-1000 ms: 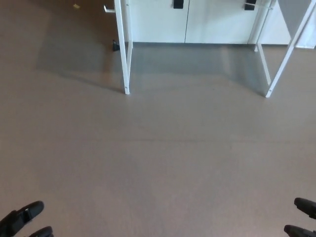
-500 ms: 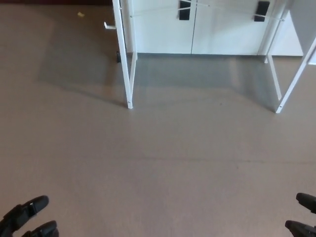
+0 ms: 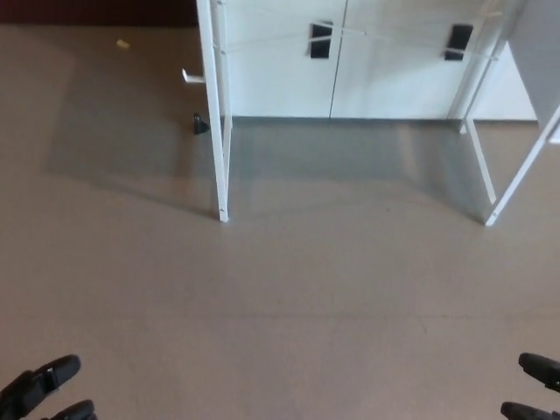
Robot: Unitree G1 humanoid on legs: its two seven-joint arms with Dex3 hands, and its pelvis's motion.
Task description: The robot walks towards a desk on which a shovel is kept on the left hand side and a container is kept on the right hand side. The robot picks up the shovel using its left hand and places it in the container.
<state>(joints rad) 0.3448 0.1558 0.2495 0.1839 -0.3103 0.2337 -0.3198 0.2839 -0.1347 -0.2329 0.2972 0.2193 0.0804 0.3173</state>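
Neither the shovel nor the container shows in the head view; the desk's top is out of the picture. Only the desk's white legs appear: a left leg (image 3: 219, 131) and a right leg (image 3: 516, 184) standing on the brown floor ahead. My left hand (image 3: 44, 394) peeks in at the bottom left corner with its black fingers apart and nothing in it. My right hand (image 3: 535, 389) shows at the bottom right corner as two fingertips spread apart, also holding nothing.
White cabinet doors with black handles (image 3: 320, 40) stand behind the desk legs. A small black object (image 3: 200, 124) lies on the floor by the left leg, and a tiny yellow scrap (image 3: 123, 43) at the far left. Brown floor (image 3: 289, 306) stretches between me and the desk.
The whole picture has shifted downward: the desk legs and cabinet sit lower in frame, so the camera has moved toward the desk. Both hands stay at the bottom corners.
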